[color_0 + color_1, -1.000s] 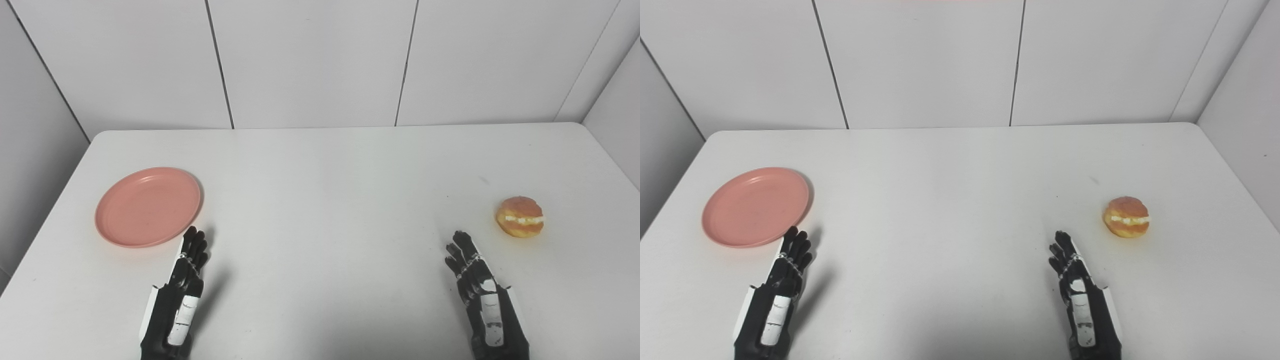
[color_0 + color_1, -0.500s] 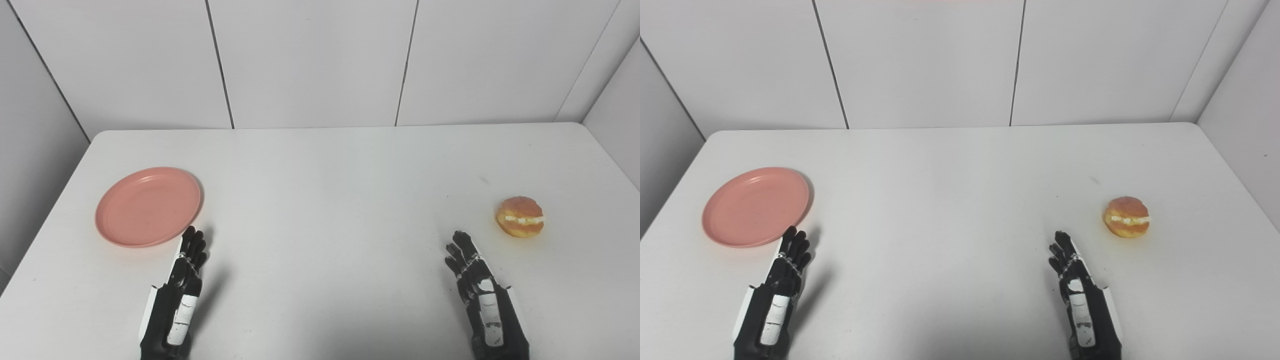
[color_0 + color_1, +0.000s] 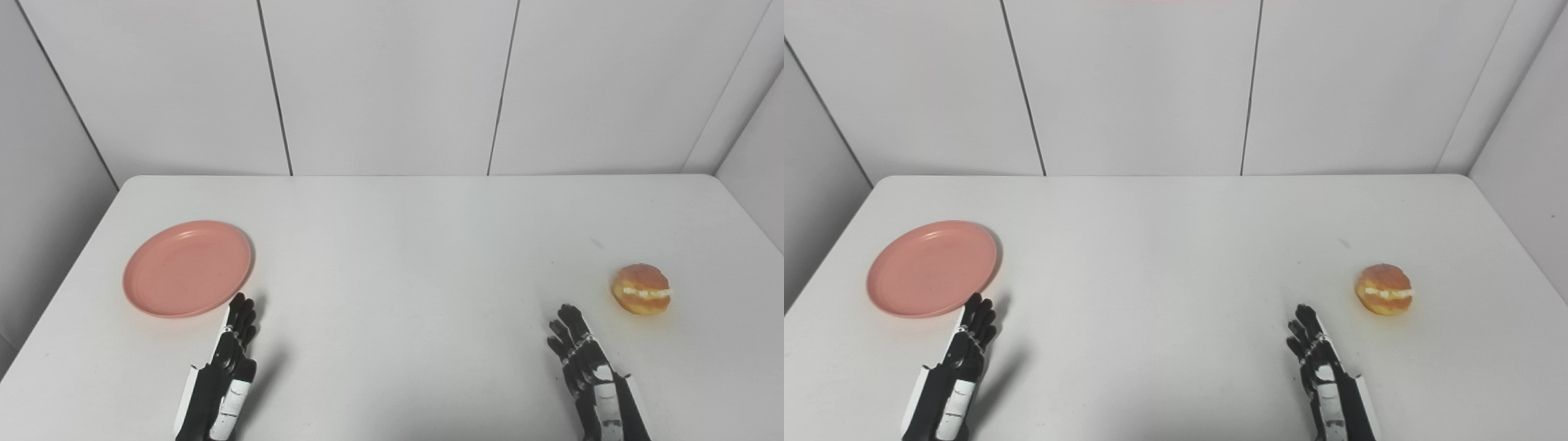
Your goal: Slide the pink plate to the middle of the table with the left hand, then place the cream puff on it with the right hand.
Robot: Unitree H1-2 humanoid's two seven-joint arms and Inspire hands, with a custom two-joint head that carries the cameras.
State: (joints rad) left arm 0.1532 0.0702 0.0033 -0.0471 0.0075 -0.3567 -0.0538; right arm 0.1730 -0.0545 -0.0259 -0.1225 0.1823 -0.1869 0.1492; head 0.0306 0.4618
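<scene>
One pink plate (image 3: 187,268) is seen lying flat and bare at the left of the white table (image 3: 404,245), while the cream puff (image 3: 641,289) is set well apart at the right. The left hand (image 3: 226,373) is held at the near edge, fingers extended and slightly apart, holding nothing, its fingertips just beside the plate's near rim. The right hand (image 3: 591,373) is likewise spread, near the puff but apart from it.
</scene>
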